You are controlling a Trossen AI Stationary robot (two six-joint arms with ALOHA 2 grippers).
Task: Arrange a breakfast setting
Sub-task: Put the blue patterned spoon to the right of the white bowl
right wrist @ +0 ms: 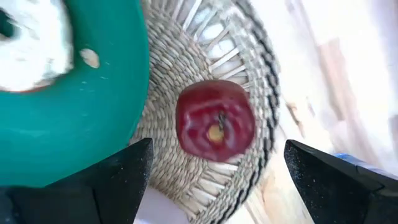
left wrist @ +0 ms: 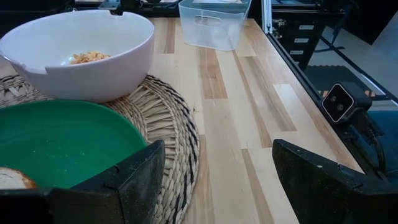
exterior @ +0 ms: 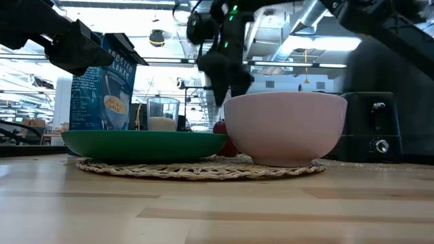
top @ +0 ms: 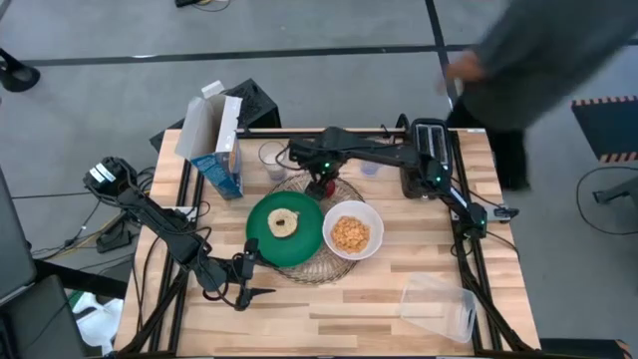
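Note:
A round woven mat (top: 311, 267) lies mid-table. On it rest a green plate (top: 261, 237) with a pale bagel (top: 283, 223), a white bowl (top: 352, 230) of orange cereal, and a small red apple (right wrist: 216, 120) at the mat's far edge. My right gripper (right wrist: 214, 180) is open above the apple, one finger on each side and apart from it. My left gripper (left wrist: 214, 180) is open and empty, held high by the plate's near left rim (left wrist: 62, 137). Two clear glasses (top: 271, 157) (top: 371, 166) stand beyond the mat. No spoon shows.
A cereal box (top: 221, 150) stands at the far left and a black toaster (top: 429, 150) at the far right. A clear plastic tub (top: 439, 307) lies at the near right. A person (top: 538, 60) stands past the table's far right corner.

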